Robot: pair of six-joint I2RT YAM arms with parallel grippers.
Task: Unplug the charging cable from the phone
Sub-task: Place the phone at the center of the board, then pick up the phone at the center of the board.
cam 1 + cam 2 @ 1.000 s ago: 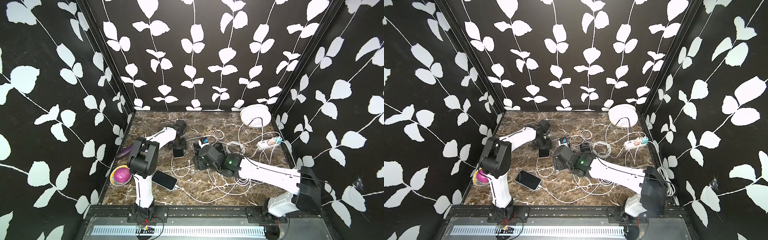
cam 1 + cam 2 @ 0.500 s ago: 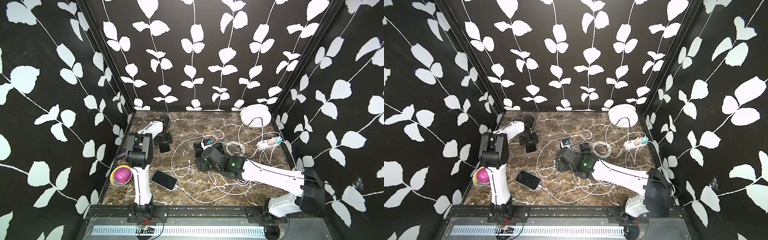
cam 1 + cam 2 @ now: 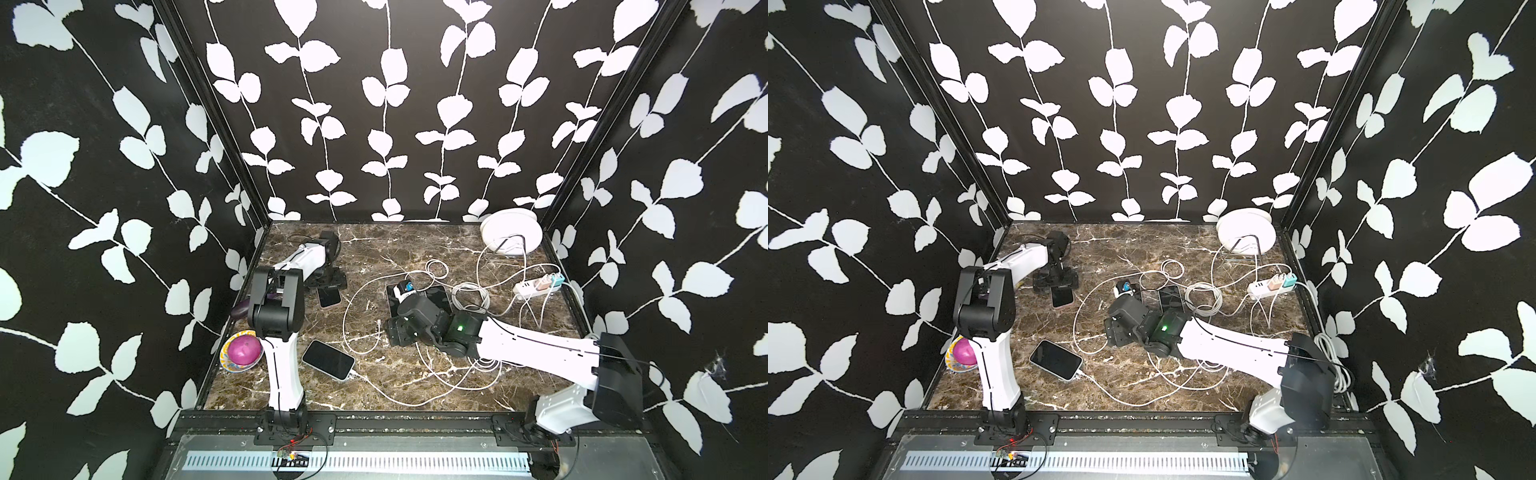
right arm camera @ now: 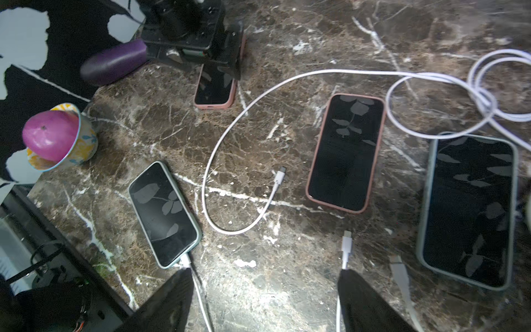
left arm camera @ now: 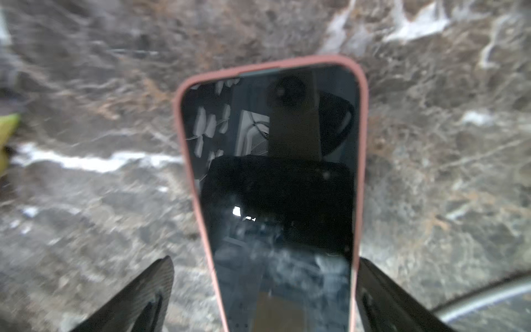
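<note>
Front of the table [image 3: 332, 395]: a pale phone [image 3: 328, 359] lies flat, screen up, beside the left arm's base. A white charging cable [image 4: 188, 263] is plugged into its end and runs off in loops over the marble. Against the left wall, a patterned bowl [image 3: 229, 366] holds a pink ball [image 3: 245, 353].

Mid-table: the right claw [image 4: 265, 276] hangs well above the table with its jaws wide and nothing between them. The plugged cable passes close by one finger [image 4: 169, 299]. A second cable with a bare plug [image 4: 346, 245] passes the other finger; I cannot tell whether it touches. A third plug [image 4: 280, 172] lies free on the marble, between the pale phone and a middle pink phone [image 4: 346, 153] and touching neither. A larger grey phone [image 4: 467, 209] lies just beside that one.

Further back, left: the left claw [image 5: 265, 258] straddles a far pink phone [image 5: 270, 172], which lies flat on the marble. Its jaws are wide, with a clear gap on one side and the other finger just beside the case edge. A dark purple oblong thing [image 4: 113, 61] lies near it by the wall.

Far right: a cable coil [image 3: 469, 297], then a power strip [image 3: 536, 287] with chargers, then a white round dish [image 3: 511, 232] in the corner.
</note>
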